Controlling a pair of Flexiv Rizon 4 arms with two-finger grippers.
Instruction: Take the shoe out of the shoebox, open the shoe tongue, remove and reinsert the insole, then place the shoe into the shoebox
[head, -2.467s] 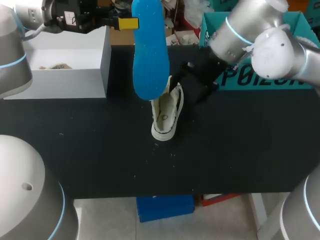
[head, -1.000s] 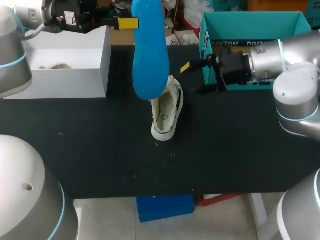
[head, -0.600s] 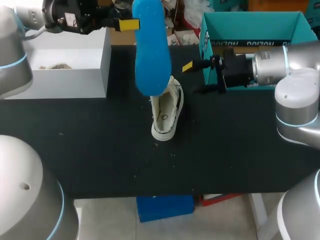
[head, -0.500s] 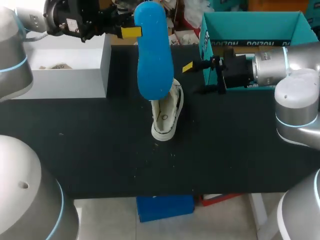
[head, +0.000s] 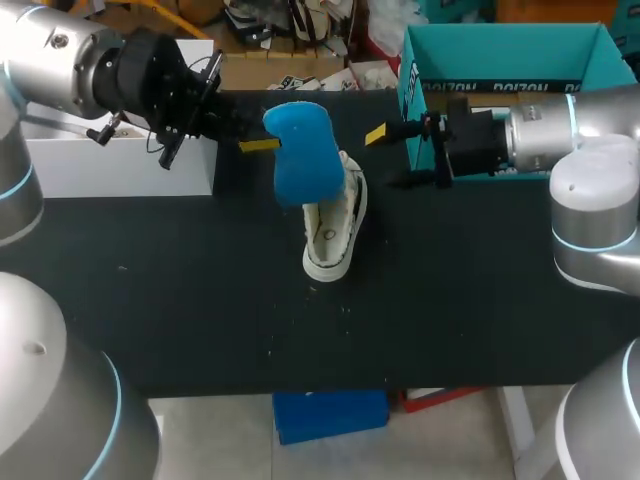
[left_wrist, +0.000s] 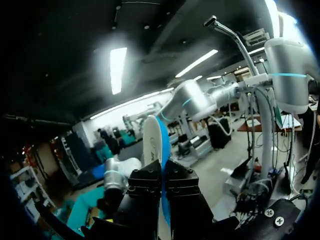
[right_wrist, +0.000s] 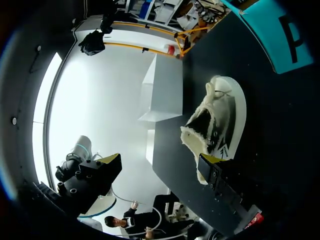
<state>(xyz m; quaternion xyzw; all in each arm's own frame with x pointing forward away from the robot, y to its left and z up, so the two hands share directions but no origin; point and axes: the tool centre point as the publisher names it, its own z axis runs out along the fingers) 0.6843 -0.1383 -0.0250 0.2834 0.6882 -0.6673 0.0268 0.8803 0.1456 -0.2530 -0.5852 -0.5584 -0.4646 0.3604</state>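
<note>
A white shoe (head: 333, 228) stands on its sole on the black table (head: 180, 300), its opening facing up. My left gripper (head: 258, 146) is shut on the blue insole (head: 302, 152) and holds it high in the air above the table. In the left wrist view the insole (left_wrist: 156, 142) stands edge-on between the black fingers of that gripper (left_wrist: 163, 172). My right gripper (head: 386, 158) hovers open to the right of the shoe, in front of the teal shoebox (head: 505, 62). In the right wrist view the shoe (right_wrist: 216, 117) lies ahead of the wide-open right gripper (right_wrist: 160, 162).
A white open box (head: 120, 160) stands at the table's back left, under my left arm. The teal shoebox (right_wrist: 280, 37) fills the back right corner. Bare black tabletop stretches in front of the shoe.
My left arm has dropped a little and tilted the insole, which is still high above the table. The right gripper has stayed open beside the shoe.
</note>
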